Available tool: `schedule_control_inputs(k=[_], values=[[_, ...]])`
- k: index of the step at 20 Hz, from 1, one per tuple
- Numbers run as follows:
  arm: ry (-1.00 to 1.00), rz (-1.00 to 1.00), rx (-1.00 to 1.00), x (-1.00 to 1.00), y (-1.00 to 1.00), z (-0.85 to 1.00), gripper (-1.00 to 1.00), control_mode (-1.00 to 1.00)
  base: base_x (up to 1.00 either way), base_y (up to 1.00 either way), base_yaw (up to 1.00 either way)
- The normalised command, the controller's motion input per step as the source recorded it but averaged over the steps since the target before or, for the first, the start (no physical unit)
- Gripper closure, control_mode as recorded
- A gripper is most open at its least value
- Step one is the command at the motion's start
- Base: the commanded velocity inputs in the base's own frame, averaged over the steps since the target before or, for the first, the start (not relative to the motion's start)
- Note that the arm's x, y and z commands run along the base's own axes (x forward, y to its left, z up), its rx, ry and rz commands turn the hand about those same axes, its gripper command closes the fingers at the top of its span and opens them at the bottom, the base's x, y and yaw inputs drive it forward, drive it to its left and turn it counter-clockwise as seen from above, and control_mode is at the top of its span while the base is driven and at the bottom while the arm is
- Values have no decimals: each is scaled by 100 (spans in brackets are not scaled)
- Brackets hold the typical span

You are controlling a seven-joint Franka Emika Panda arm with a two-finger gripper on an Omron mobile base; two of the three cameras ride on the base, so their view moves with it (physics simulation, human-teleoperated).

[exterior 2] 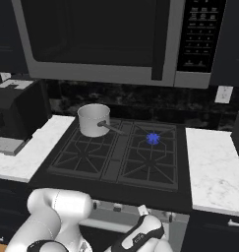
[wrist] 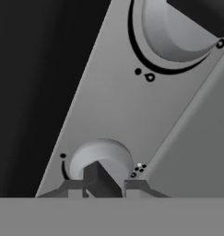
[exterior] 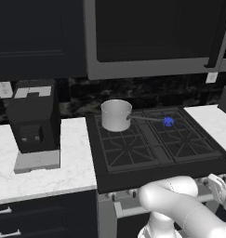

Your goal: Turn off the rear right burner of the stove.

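Burner [exterior: 168, 122]: rear right of stove [exterior: 133, 160], blue flame lit. Gripper [wrist: 103, 180]: set close against a front-panel knob [wrist: 102, 159], presumably for turning; finger spread cannot be told.

A pot [exterior: 116, 115] sits on the stove [exterior: 156, 160], left of the rear right burner [exterior: 168, 122].

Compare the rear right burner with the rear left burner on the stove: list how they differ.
The rear right burner shows a small blue flame at its centre; the rear left burner shows none. The rear left one carries a grey pot; the rear right grate is bare, though the pot's handle points toward it. Both are black criss-cross grate sections at the back of the stove.
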Motion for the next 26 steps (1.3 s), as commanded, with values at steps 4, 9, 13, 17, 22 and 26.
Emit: schedule_control_inputs(k=[4,9,13,17,22,26], values=[[-18,-1,27,-18,0,-16,100,-100,0,0,0],[-11,-3,33,-16,0,-11,100,-100,0,0,0],[-4,-1,30,-28,0,-35,100,-100,0,0,0],[-11,0,29,-30,0,-55,100,-100,0,0,0],[-16,0,32,-17,0,-44,100,-100,0,0,0],[-9,0,41,-13,0,-29,100,-100,0,0,0]])
